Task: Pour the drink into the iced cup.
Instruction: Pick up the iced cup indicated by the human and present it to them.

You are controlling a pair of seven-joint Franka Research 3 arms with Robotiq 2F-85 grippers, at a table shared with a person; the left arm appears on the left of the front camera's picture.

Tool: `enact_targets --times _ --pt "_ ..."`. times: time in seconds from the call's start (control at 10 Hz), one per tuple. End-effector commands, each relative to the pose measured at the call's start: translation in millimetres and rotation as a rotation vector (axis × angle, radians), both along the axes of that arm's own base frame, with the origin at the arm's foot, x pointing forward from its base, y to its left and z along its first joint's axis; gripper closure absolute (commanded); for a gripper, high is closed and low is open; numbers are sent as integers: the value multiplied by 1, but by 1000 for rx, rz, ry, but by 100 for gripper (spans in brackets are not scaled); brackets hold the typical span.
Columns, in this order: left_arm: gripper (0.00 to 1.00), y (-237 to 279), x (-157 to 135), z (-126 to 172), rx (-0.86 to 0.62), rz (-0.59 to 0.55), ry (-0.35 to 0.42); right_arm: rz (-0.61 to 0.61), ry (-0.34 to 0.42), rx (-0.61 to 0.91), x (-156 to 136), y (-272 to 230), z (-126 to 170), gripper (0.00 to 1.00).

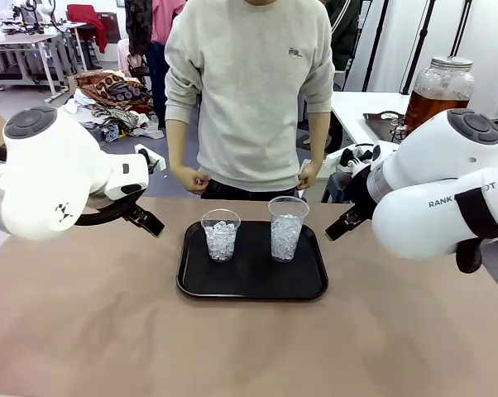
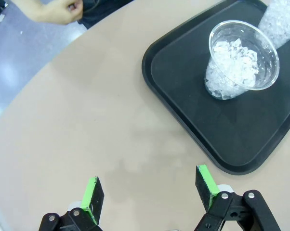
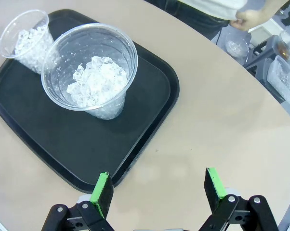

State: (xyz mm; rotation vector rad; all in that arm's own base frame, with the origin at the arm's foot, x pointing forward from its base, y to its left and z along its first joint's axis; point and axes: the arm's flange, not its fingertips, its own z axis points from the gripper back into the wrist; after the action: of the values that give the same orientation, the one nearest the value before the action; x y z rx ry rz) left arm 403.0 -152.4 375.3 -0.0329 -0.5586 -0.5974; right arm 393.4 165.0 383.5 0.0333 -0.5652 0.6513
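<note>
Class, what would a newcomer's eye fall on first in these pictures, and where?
Two clear cups packed with ice, a shorter cup and a taller cup, stand apart on a black tray mid-table. The left gripper and right gripper hang open and empty on either side of it. Far back at picture right stands a jar of amber drink.

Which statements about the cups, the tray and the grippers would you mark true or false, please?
1. A shorter cup and a taller cup, both with ice, stand on the black tray. True.
2. The cups already hold amber drink. False: they hold ice alone.
3. The left gripper is open over the tan table beside the tray. True.
4. The right gripper is shut on the taller cup. False: the right gripper is open and holds nothing.
5. A jar of amber liquid stands on the tray. False: the jar stands on a white table farther off.
</note>
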Motion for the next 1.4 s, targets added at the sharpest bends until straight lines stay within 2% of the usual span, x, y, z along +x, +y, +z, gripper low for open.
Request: enact_targets --times 0.0,0.4,0.7,0.9,1.1,1.3 --pt "0 0 0 0 0 0 -1 -2 -6 3 0 -1 1 0" --pt "0 0 0 0 0 0 0 -6 10 14 2 -2 3 0" --pt "0 6 4 38 -90 4 -24 -33 64 150 9 -22 40 0" --pt "0 13 6 62 -160 14 -10 -42 103 245 13 -35 65 0" --pt "0 30 8 81 -281 35 46 -55 187 381 16 -54 85 0" --pt "0 46 11 86 -403 61 124 -69 273 513 20 -73 92 0"
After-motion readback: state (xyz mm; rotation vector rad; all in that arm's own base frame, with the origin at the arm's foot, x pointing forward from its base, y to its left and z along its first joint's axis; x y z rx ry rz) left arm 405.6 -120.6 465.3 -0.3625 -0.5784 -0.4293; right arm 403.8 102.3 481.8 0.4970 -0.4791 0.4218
